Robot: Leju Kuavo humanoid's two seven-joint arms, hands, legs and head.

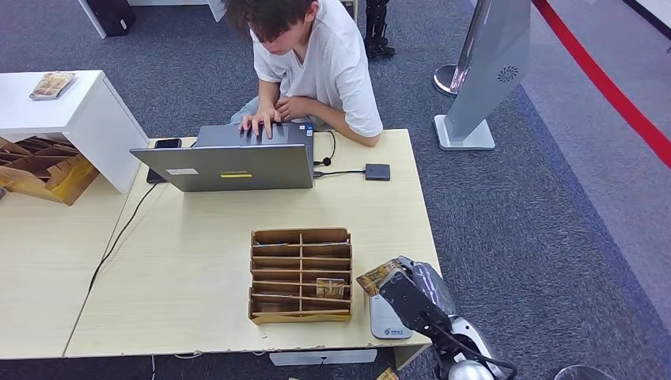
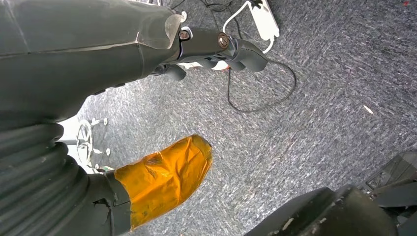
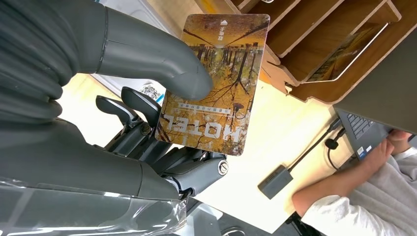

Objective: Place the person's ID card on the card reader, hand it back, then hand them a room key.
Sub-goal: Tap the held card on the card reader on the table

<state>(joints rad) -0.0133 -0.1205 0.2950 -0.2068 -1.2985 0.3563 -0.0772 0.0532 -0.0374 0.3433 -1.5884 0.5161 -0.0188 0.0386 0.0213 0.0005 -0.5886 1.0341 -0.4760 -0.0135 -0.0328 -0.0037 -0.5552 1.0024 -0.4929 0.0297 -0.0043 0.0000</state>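
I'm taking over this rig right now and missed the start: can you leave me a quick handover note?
Right hand: holds a hotel room key card between thumb and fingers, above the table's near right corner, beside the wooden card rack.
Left hand: hangs over the carpet, holding nothing.
Card reader: white, under the right hand. I can't see an ID card on it.
Person: seated across, both hands at the laptop.
Done: key picked up.
Left: hand the key over.
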